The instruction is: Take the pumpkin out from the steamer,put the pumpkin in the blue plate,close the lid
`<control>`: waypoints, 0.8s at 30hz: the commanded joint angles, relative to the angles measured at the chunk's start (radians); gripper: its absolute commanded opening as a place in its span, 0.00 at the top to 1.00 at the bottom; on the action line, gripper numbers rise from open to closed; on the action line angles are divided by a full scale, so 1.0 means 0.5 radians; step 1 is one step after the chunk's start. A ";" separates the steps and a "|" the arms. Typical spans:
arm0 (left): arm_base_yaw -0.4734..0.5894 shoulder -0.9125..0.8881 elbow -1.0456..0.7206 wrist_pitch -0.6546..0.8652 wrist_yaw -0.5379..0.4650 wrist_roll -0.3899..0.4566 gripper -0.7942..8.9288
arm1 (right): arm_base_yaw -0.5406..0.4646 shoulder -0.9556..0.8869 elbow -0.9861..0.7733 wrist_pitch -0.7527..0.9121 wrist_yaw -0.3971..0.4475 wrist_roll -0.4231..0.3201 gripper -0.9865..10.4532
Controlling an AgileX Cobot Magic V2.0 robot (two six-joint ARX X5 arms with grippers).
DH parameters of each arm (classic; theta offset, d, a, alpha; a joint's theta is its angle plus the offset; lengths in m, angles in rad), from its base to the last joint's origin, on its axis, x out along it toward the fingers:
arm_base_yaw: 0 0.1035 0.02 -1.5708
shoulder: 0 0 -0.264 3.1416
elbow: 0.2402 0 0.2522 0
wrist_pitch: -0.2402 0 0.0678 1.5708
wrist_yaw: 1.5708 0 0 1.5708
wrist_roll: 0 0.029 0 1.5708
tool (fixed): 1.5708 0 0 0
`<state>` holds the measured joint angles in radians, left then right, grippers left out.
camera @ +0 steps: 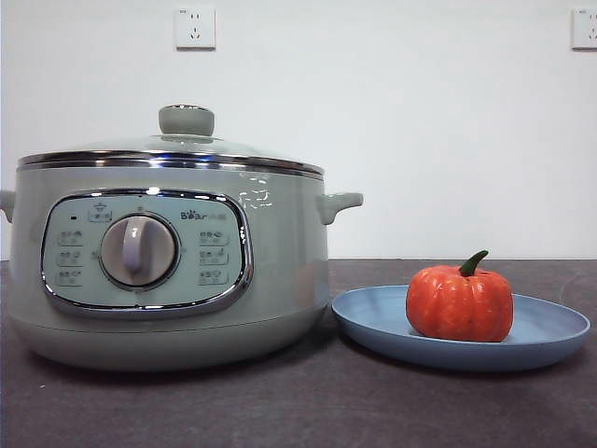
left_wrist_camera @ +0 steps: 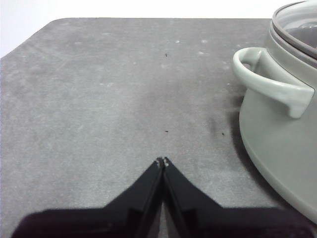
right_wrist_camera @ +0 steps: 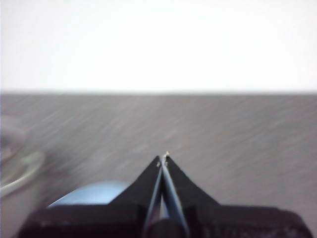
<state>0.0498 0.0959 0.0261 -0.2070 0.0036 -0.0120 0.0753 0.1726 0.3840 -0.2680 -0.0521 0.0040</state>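
The sage-green steamer (camera: 168,271) stands at the left of the front view with the glass lid (camera: 173,149) resting on it, its green knob (camera: 186,119) on top. The orange pumpkin (camera: 459,302) with a green stem sits on the blue plate (camera: 550,327) to the steamer's right. My left gripper (left_wrist_camera: 162,161) is shut and empty, over bare table beside the steamer's side handle (left_wrist_camera: 270,82). My right gripper (right_wrist_camera: 164,158) is shut and empty, above the table with the blue plate's edge (right_wrist_camera: 86,193) below it; that view is blurred. Neither gripper shows in the front view.
The table is dark grey (camera: 298,411). A white wall with two sockets (camera: 195,27) stands behind. In the left wrist view the table's far edge and rounded corner (left_wrist_camera: 54,25) show.
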 commanded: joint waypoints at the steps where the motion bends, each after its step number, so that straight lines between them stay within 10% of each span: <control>1: 0.008 -0.005 -0.017 -0.026 0.002 -0.015 0.92 | -0.118 -0.068 -0.215 0.262 -0.018 -0.075 0.93; 24: 0.008 -0.005 -0.017 -0.025 0.002 -0.016 0.92 | -0.046 -0.343 -0.703 0.046 -0.074 0.097 0.93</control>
<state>0.0498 0.0959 0.0261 -0.2070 0.0036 -0.0120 0.0444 0.0040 0.0437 -0.2489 -0.0849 0.0299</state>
